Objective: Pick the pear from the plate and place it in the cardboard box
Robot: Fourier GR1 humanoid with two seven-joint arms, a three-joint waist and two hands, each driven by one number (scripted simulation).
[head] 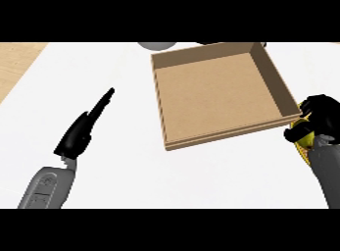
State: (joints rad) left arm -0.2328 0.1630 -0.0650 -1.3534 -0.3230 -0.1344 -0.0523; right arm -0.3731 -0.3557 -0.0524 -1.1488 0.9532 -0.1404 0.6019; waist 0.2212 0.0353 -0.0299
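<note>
A cardboard box sits open on the white counter, slightly rotated so that its near-left corner points toward the lower middle of the view; its brown floor is bare and its low walls stand upright all round. Just beside the box's right-hand near corner lies a yellow plate, of which only a narrow rim shows, the rest being covered. Over that plate is the right hand, its black fingers curled down and inward on top of the plate — a small greenish patch shows at its lower edge, at the wrist, which may be the pear, though whether the fingers actually close round the fruit cannot be told from here. The grey right forearm runs up from the lower right edge to that hand. On the other side, well apart from the box, the left hand lies out over the bare counter with its fingers straight and held together, pointing up and to the right, holding nothing. Its grey forearm comes in from the lower left. At the top edge, just behind the box's far wall, a grey rounded object peeps in, too cut off to name. A strip of pale wooden surface shows at the far left, beyond the counter.
</note>
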